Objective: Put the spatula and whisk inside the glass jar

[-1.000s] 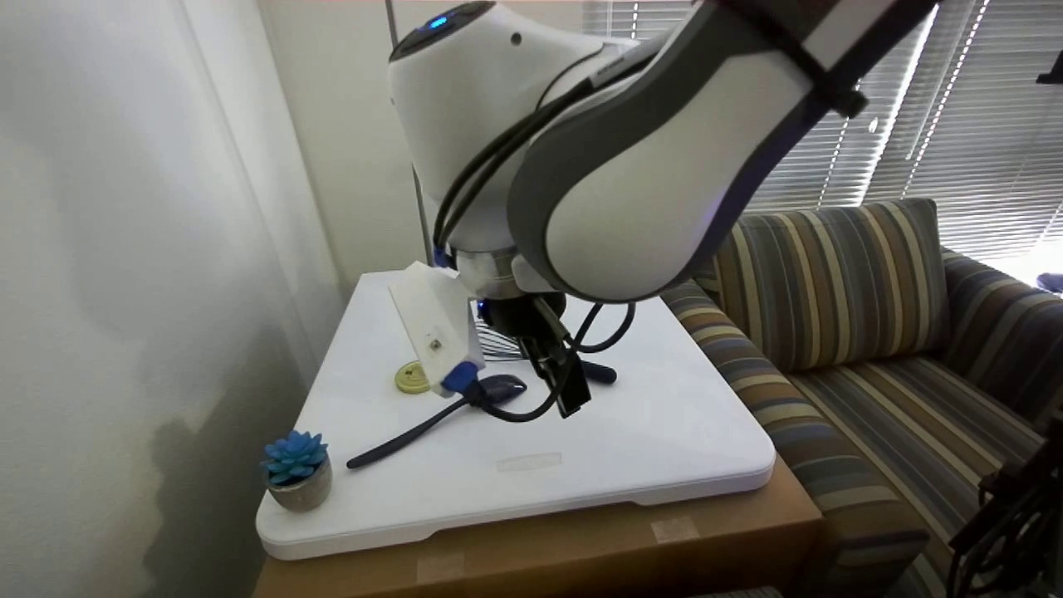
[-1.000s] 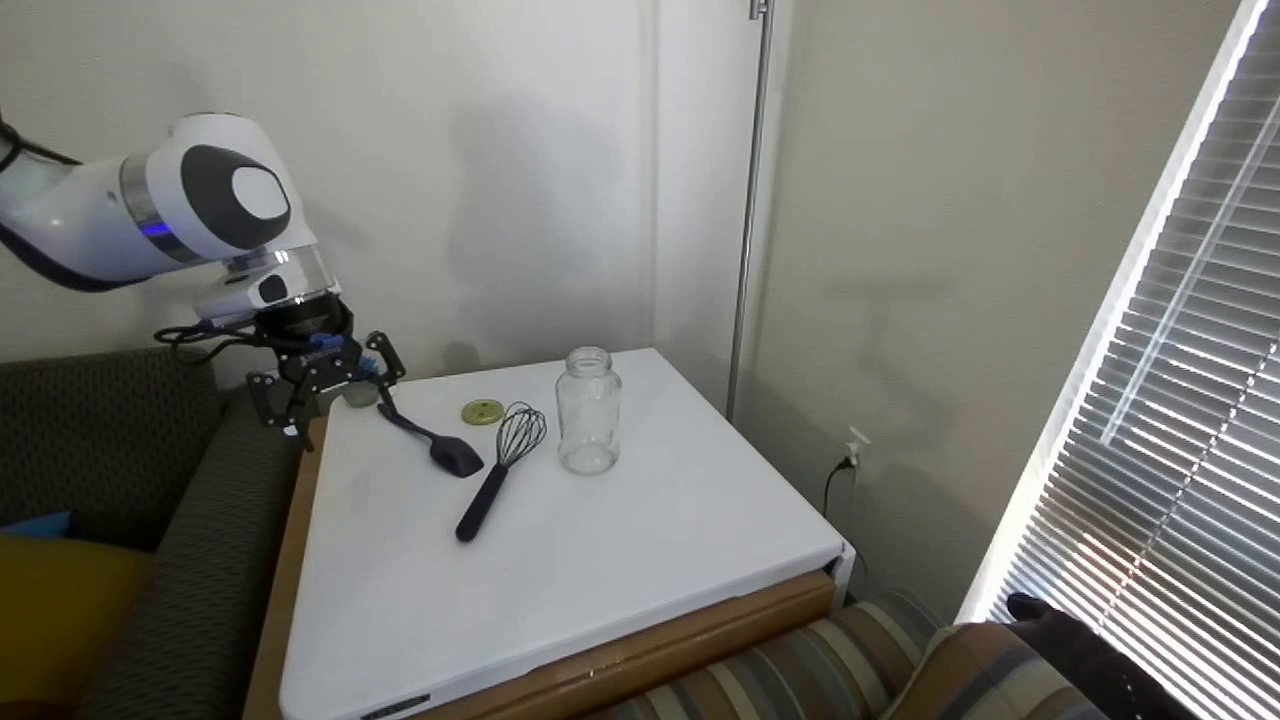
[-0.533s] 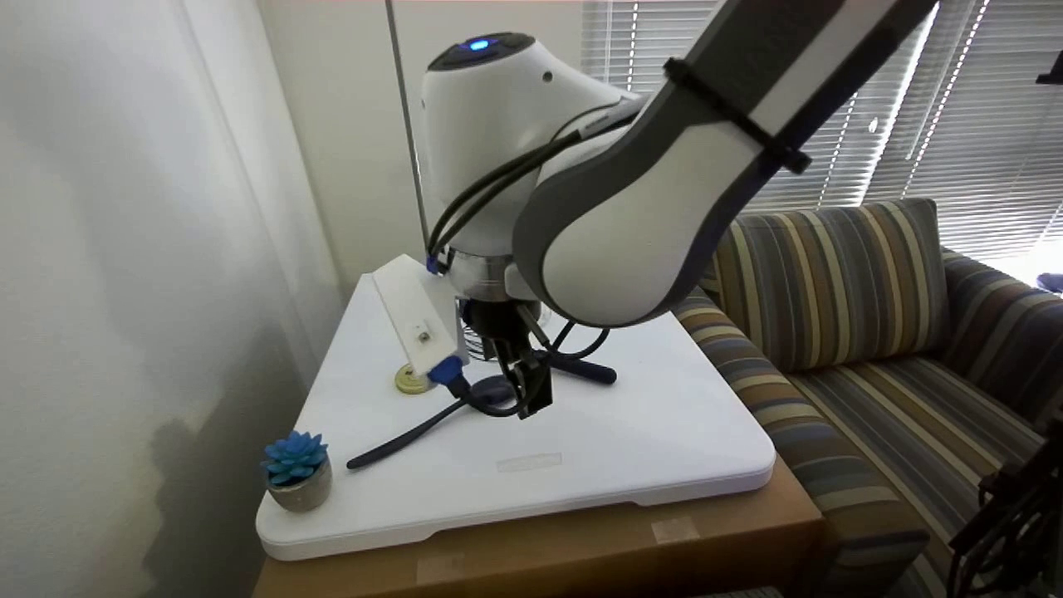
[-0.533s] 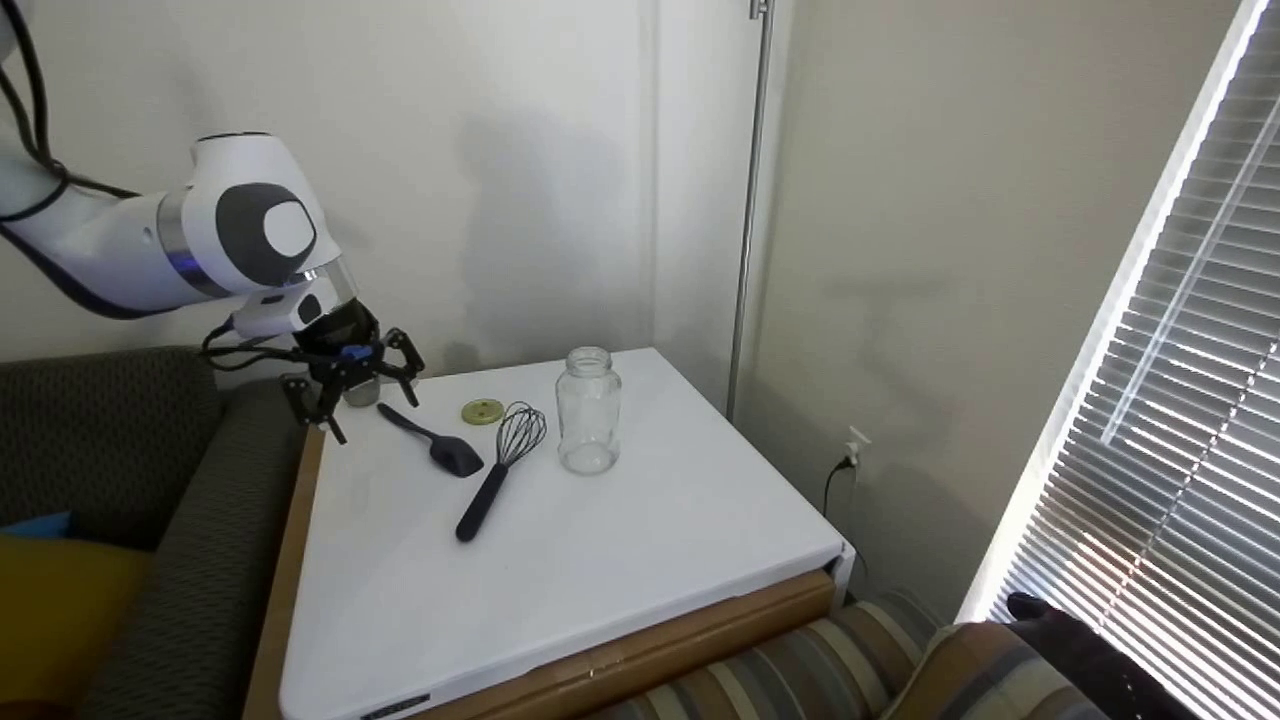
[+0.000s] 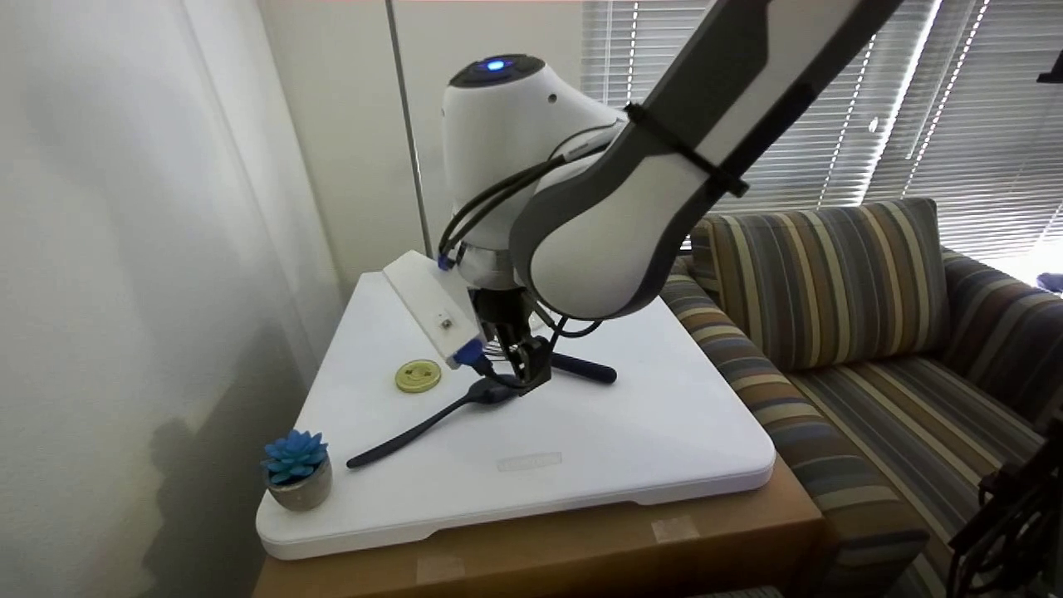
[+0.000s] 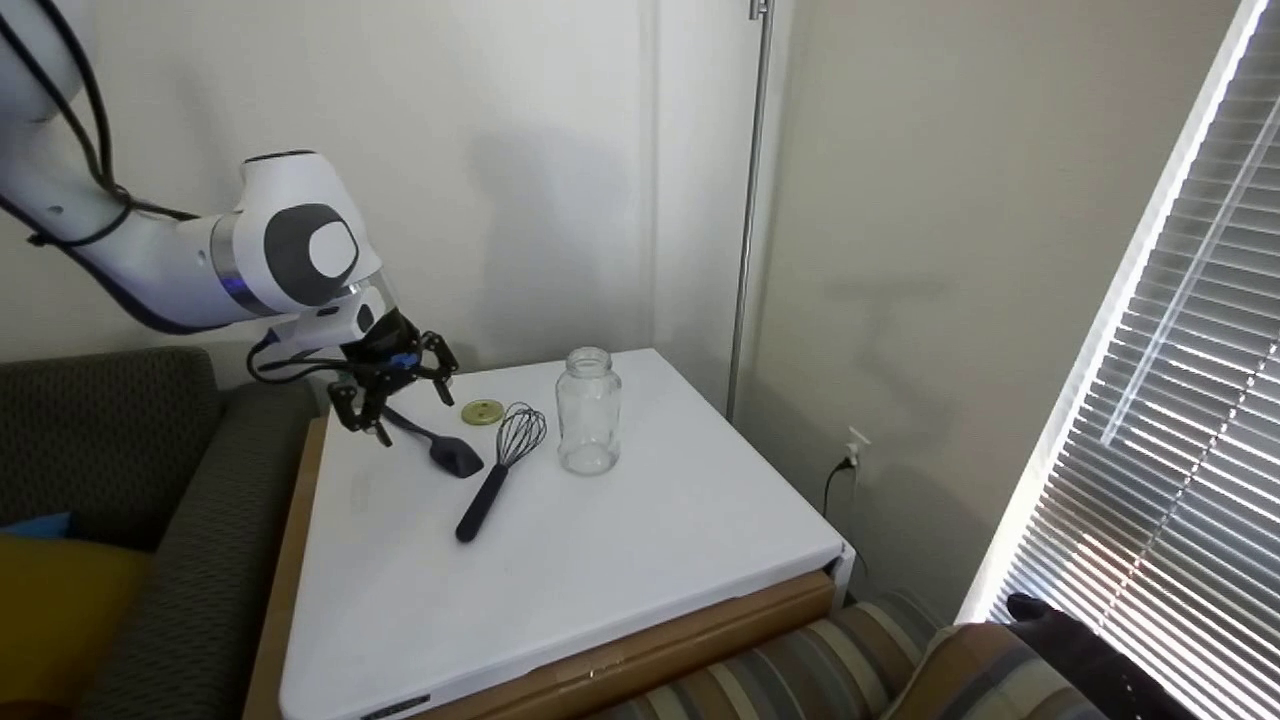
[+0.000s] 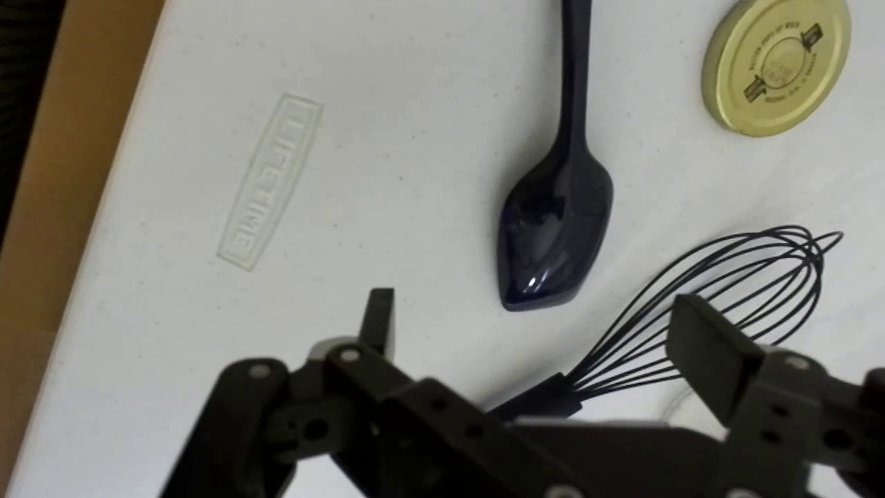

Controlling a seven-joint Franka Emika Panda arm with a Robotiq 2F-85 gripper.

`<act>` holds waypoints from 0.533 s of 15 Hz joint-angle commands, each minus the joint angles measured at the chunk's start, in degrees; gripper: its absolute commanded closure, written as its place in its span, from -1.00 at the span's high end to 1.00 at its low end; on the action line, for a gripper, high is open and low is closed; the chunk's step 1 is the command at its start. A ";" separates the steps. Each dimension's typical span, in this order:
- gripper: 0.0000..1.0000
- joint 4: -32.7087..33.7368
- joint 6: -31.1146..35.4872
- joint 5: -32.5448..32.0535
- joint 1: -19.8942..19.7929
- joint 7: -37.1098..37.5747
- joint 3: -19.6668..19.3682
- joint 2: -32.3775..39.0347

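A label point(image 7: 271, 183) on the tabletop point(image 7: 415, 138) is reading "LIFETIME", a gold lid point(image 7: 778, 66) "BUTTON POPS UP WHEN"; the spatula point(image 7: 556, 228) is lying near the whisk point(image 6: 498, 474), the glass jar point(image 6: 588, 420) is standing beside it, the end effector point(image 7: 536, 325) is hanging wide-jawed above

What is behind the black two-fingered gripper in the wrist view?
Behind the open gripper, the black wire-headed whisk lies on the white table. Most wires and the handle's top show; some wires and the rest of the handle are covered.
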 commanded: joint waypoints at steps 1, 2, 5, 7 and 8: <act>1.00 3.76 0.54 2.60 -1.36 -5.04 -0.70 2.67; 1.00 4.41 0.33 3.31 -1.93 -6.26 -0.41 3.15; 1.00 3.23 -0.02 4.76 -0.56 -7.19 -1.57 2.23; 1.00 3.36 -0.05 5.32 -0.47 -7.93 -1.76 2.29; 1.00 3.36 -0.05 5.29 -0.29 -7.85 -1.84 2.29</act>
